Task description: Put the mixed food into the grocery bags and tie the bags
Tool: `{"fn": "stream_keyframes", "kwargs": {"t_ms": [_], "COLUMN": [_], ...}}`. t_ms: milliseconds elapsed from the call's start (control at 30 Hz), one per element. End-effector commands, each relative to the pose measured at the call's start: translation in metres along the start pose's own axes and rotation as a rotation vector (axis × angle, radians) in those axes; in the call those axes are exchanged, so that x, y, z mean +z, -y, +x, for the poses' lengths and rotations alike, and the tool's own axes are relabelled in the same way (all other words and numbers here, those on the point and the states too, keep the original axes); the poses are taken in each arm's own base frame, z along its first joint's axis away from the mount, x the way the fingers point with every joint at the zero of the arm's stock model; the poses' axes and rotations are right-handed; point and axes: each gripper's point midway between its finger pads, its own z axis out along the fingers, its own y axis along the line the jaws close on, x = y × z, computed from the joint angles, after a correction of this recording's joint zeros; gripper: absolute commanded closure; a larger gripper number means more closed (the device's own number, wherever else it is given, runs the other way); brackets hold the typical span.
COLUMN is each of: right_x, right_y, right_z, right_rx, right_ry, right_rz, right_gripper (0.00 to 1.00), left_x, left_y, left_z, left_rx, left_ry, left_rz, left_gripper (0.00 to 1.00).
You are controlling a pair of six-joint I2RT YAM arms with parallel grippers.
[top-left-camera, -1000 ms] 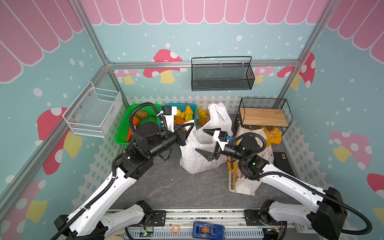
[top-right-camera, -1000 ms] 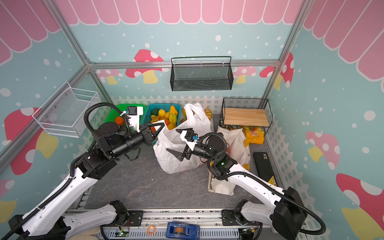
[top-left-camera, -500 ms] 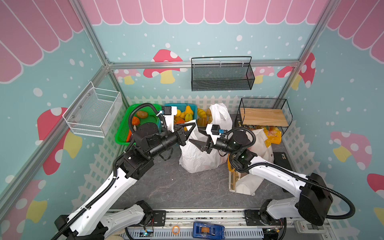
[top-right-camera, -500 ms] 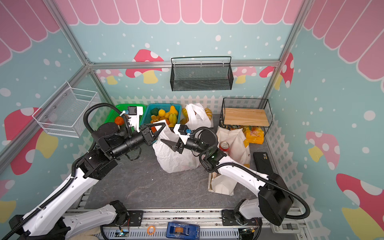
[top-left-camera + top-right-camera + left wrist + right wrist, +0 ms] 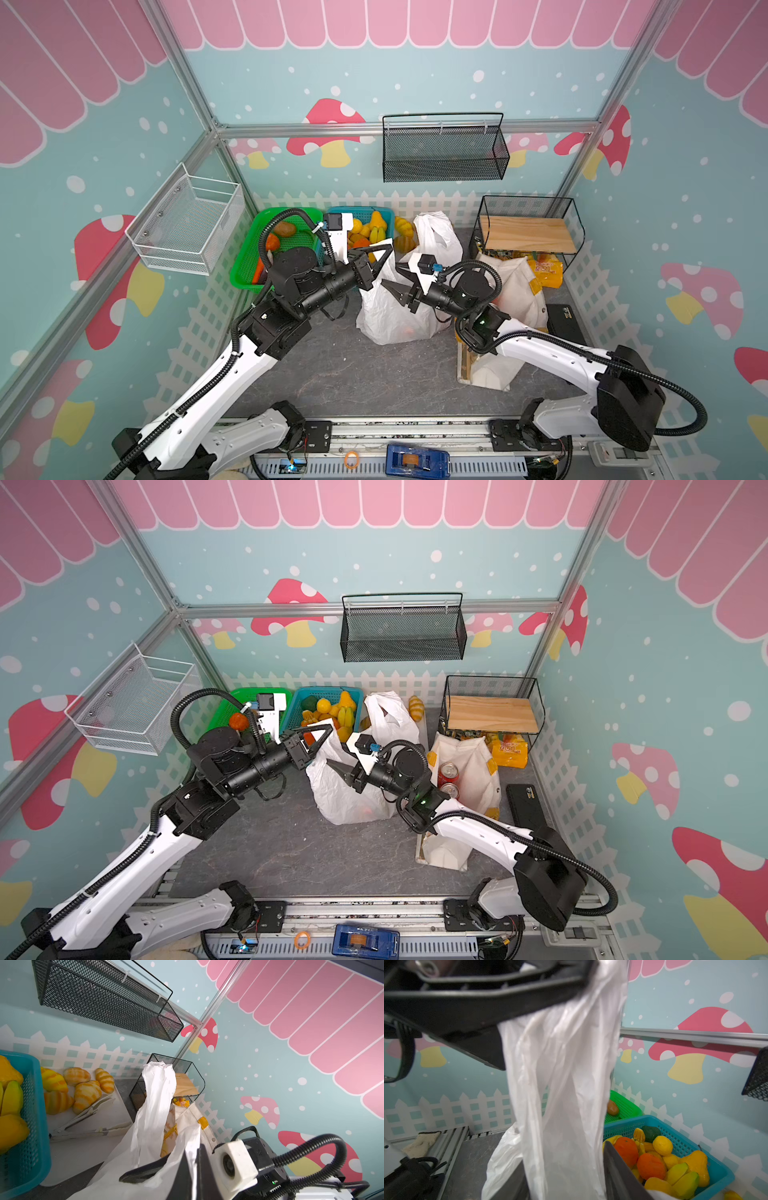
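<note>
The left gripper (image 5: 387, 250) is clamped on one handle strip (image 5: 560, 1059) of the white plastic bag (image 5: 395, 318), which stands on the grey tabletop (image 5: 374, 374) between the arms. The right gripper (image 5: 398, 281), jaws half apart, straddles the bag's near rim. Tying looks to be in hand; next the right must pinch the other handle (image 5: 434, 232). A second ago its jaws stood wider, farther back.

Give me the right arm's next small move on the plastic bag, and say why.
Likely close the right gripper on the strip of plastic bag before it. The left gripper is shut on that handle, pulled taut, and the strip appears to hang between the right gripper's open jaws. The other handle stands free behind.
</note>
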Motion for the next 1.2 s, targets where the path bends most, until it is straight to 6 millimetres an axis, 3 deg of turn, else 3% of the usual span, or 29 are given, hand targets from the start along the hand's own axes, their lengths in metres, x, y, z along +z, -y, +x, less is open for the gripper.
{"fn": "stream_keyframes", "kwargs": {"t_ms": [0,133,333,600,800,900,1167], "right_x": [0.001,0.003,-0.009,-0.012,0.006,0.014,0.009], "right_y": [-0.005,-0.013,0.002,-0.021,-0.011,-0.005,0.043], "right_z": [-0.030,-0.035,-0.018,-0.030,-0.038,-0.040,-0.026], "right_rx": [-0.029,-0.033,-0.054,-0.031,0.015,0.040,0.138], "right_ry": [0.089,0.102,0.004,0.029,0.063,0.080,0.114], "right_rz": [0.010,-0.009,0.099,-0.005,0.099,0.159,0.500], "right_gripper": [0.40,0.34,0.33,0.28,0.19,0.22,0.31], "left_x": [-0.003,-0.002,-0.005,-0.005,-0.006,-0.006,-0.005], "left_y": [0.007,0.006,0.001,-0.001,0.001,0.001,0.001], "left_z": [-0.005,-0.004,-0.005,-0.003,-0.002,-0.001,0.002], "left_rx": [-0.028,-0.032,-0.004,0.000,-0.037,-0.060,-0.148], "left_ry": [0.026,0.023,0.034,0.030,0.033,0.034,0.040], "left_rz": [0.038,0.041,0.008,0.005,0.017,0.025,0.052], "left_gripper": [1.00,1.00,1.00,1.00,1.00,1.00,1.00]}}
